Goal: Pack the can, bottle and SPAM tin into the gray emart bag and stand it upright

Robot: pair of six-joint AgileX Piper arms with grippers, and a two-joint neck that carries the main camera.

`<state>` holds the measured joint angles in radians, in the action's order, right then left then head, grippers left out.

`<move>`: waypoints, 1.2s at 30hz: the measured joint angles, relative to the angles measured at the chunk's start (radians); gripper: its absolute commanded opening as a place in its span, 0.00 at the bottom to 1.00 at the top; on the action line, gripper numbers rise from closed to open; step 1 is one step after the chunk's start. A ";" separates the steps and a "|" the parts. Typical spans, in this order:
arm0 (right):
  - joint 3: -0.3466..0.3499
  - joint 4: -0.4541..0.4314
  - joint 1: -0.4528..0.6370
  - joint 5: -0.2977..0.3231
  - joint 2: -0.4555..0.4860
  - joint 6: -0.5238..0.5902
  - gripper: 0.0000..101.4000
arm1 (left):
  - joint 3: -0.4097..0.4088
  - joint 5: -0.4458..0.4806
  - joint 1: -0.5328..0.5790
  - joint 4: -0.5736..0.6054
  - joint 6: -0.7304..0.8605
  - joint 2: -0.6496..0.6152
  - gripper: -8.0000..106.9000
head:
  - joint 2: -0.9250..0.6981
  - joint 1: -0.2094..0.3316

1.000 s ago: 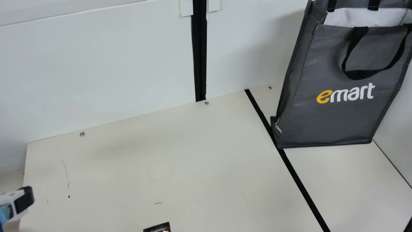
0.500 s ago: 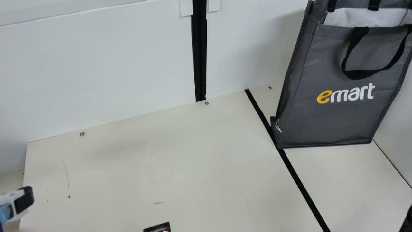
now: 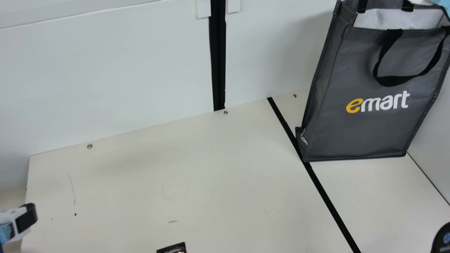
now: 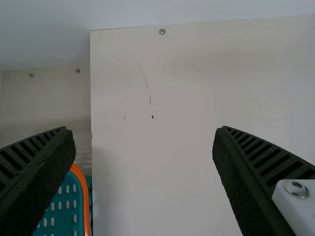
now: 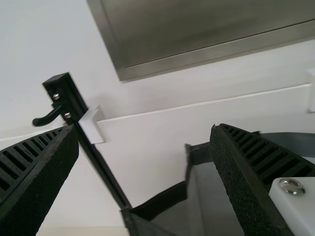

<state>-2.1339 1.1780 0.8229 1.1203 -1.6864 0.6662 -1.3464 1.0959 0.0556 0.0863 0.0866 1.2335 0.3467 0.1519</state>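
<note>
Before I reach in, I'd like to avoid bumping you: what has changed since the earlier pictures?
My black right arm has come further in at the main view's lower right, and a white and light-blue part of it has appeared at the upper right, by the mouth of the gray fabric emart bag with black handles. I see nothing grasped or released. The bag and my black-fingered left hand stayed put.

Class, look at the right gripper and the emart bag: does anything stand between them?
Nothing visible does. The right wrist view shows the gray bag beyond the right gripper, with no object between. A black handle hangs against the bag's front.
</note>
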 measured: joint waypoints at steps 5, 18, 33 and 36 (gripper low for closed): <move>0.053 -0.014 -0.068 0.000 0.042 0.016 0.94 | 0.000 0.000 0.000 0.000 0.000 0.000 0.85 | 0.000 0.000; 0.256 -0.098 -0.288 -0.070 0.186 0.027 0.94 | 0.000 0.000 0.000 0.000 0.000 0.000 0.85 | 0.000 0.000; 0.526 -0.336 -0.587 -0.313 0.308 0.073 0.94 | 0.000 0.000 0.000 0.000 0.000 0.000 0.85 | 0.000 0.000; 0.577 -0.402 -0.636 -0.382 0.322 0.076 0.94 | 0.000 0.000 0.000 0.000 0.000 0.000 0.85 | 0.002 0.000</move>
<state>-1.5567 0.7760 0.1867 0.7383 -1.3643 0.7419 -1.3464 1.0959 0.0556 0.0863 0.0866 1.2335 0.3482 0.1519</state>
